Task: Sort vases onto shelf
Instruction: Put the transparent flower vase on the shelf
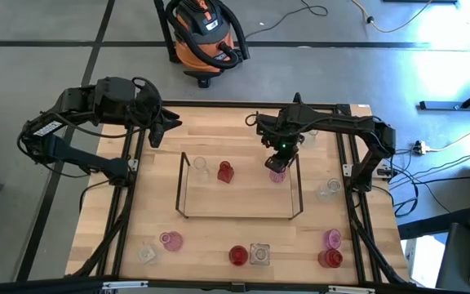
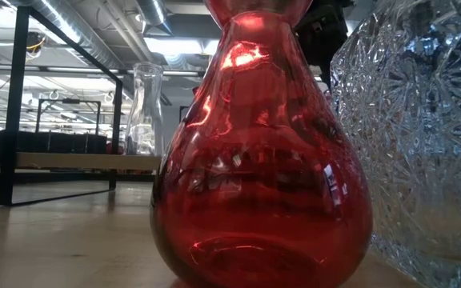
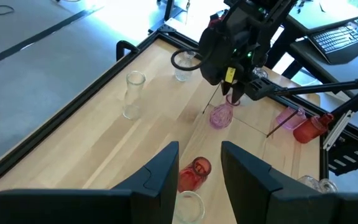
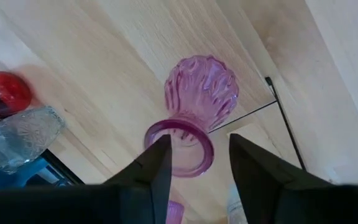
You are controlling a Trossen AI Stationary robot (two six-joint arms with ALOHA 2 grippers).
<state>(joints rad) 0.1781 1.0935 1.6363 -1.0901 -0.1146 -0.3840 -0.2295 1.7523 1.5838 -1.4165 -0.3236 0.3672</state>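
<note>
The shelf (image 1: 235,217), a thin dark wire rack, stands mid-table. On it stand a clear vase (image 1: 201,167), a red vase (image 1: 225,172) and a ribbed pink vase (image 4: 201,93), each upright on its base. My right gripper (image 4: 197,155) hangs open over the pink vase (image 1: 277,173) at the shelf's far right, pointing down, with a finger on either side of the flared rim. My left gripper (image 3: 201,168) waits open, raised over the table's far left (image 1: 160,131), with nothing between its fingers. My right gripper has just let go of the pink vase's flared rim (image 4: 194,140), its fingers parted. One finger (image 4: 157,165) overlaps the rim's edge in the wrist view, and I cannot tell whether it touches. The vase stands upright on the shelf.
Several loose vases line the near edge: pink (image 1: 171,240), clear (image 1: 147,251), red (image 1: 237,255), cut glass (image 1: 259,254), pink (image 1: 332,238), red (image 1: 330,259). Another clear one (image 1: 329,189) stands right of the shelf. A black frame (image 1: 129,163) edges the table.
</note>
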